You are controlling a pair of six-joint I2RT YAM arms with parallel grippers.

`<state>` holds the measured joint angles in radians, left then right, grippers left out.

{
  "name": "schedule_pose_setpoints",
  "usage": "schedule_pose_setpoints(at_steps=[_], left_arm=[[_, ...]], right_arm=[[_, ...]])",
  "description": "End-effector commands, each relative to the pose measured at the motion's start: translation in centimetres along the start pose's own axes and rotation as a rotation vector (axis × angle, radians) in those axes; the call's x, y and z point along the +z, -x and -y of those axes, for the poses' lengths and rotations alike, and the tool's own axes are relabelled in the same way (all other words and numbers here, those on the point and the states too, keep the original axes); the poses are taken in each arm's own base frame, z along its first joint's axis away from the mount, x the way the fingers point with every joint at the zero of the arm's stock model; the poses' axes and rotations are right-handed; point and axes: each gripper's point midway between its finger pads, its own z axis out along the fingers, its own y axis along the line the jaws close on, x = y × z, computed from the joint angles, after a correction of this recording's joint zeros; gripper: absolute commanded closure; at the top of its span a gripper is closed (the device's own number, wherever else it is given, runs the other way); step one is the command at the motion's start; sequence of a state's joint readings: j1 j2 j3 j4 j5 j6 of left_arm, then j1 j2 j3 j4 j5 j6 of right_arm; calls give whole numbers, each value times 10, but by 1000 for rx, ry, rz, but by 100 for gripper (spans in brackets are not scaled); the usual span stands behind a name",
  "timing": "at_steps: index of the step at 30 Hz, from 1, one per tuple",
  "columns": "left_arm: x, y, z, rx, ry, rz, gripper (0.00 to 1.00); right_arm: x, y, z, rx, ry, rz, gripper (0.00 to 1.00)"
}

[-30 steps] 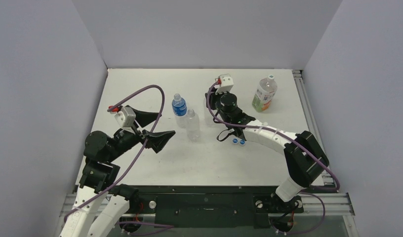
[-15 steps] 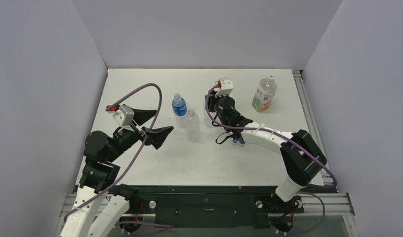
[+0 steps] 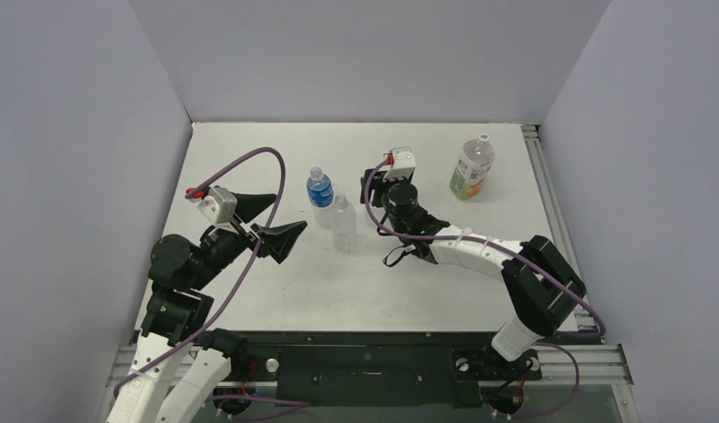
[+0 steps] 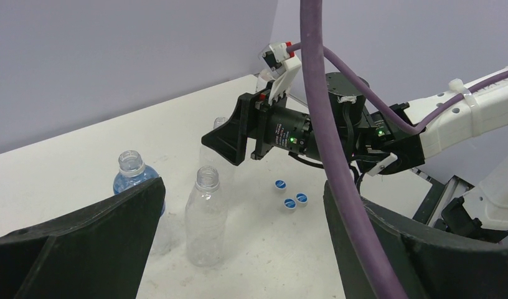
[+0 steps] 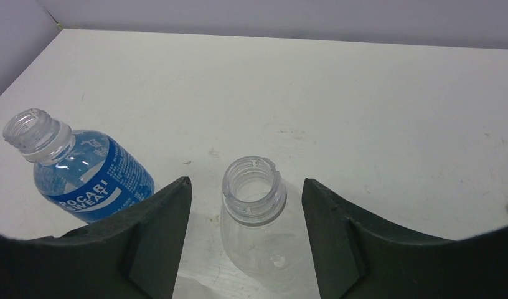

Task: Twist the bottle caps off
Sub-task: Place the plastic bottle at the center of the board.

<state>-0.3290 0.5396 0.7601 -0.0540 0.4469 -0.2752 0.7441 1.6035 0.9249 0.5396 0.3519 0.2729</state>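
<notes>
Hands above the uncapped bottles. My right hand (image 5: 246, 182) is spread, one finger on each side of the open neck of a plain clear plastic bottle (image 5: 254, 240); it touches neither side and holds nothing. My left hand (image 3: 290, 212) is spread wide and empty, toward the left edge of the white table (image 3: 356, 295). Three small blue screw caps (image 4: 289, 203) lie close together on the table under my right wrist, near the middle.

By my judgement one cap is left: the small white screw cap (image 3: 484, 137) on the wider clear bottle with the orange-and-green label (image 3: 470, 174), upright near the far right corner.

To do this well I should lift straight up, clear of the neck, since an empty bottle tips at a nudge. My left hand can then steady the labelled bottle's body while my right pinches the cap squarely from above and turns.

Writing: the uncapped clear bottle with the blue label (image 5: 89, 180), just beside the plain one, reads "POCARI SWEAT". The orange-and-green label is too small to read.
</notes>
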Motion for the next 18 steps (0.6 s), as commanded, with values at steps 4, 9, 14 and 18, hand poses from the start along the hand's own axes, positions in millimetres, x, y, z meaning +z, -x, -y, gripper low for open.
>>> schedule_pose_setpoints(at_steps=[4,9,14,18], left_arm=[[-3,29,5,41,0,78,4],[-2,30,6,35,-5,80,3],[-2,30,7,29,-10,78,3],[-1,30,7,28,-11,77,4]], right_arm=[[-10,25,0,18,-8,48,29],[-15,37,1,27,-7,56,22],[-18,47,3,26,-1,58,18],[-23,60,6,21,4,63,17]])
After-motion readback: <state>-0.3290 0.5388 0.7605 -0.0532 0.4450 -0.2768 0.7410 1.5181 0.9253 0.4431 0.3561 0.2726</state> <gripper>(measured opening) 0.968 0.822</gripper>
